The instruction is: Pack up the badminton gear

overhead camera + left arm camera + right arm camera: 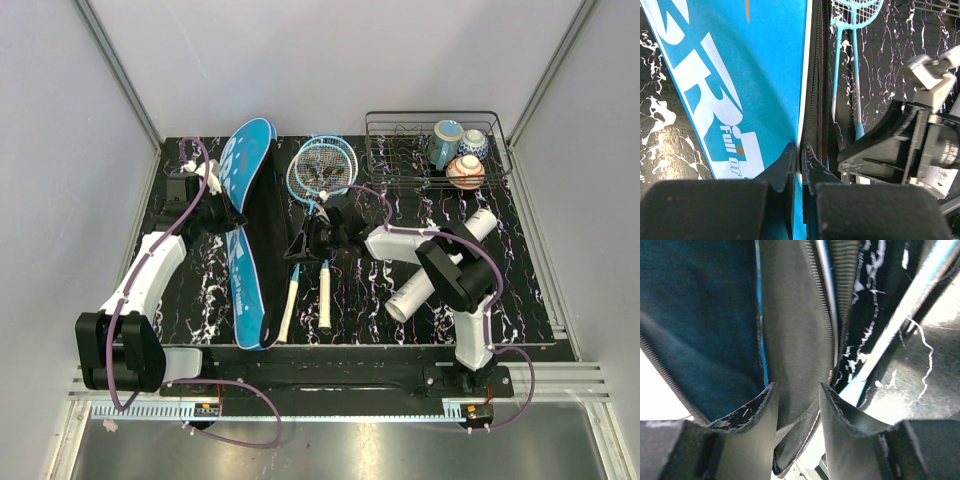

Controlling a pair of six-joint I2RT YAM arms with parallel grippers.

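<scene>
The teal "SPORT" racket bag [243,200] lies lengthwise left of centre, its black inner side [268,240] spread open. My left gripper [232,218] is shut on the bag's teal edge [799,125]; its jaws [800,147] meet on it. My right gripper [298,245] is closing at the black flap [795,340], its jaws [796,387] still partly open and not yet holding it. Two blue-framed rackets [322,165] lie beside the bag, with their white handles [325,300] toward me. The long white tube [440,265] lies at the right, partly under my right arm. I cannot make out any shuttlecocks.
A black wire rack [400,135] stands at the back right with ceramic cups [458,150] in it. Grey walls close in the table on three sides. My right arm crosses over the tube. The right gripper's body [920,145] shows in the left wrist view.
</scene>
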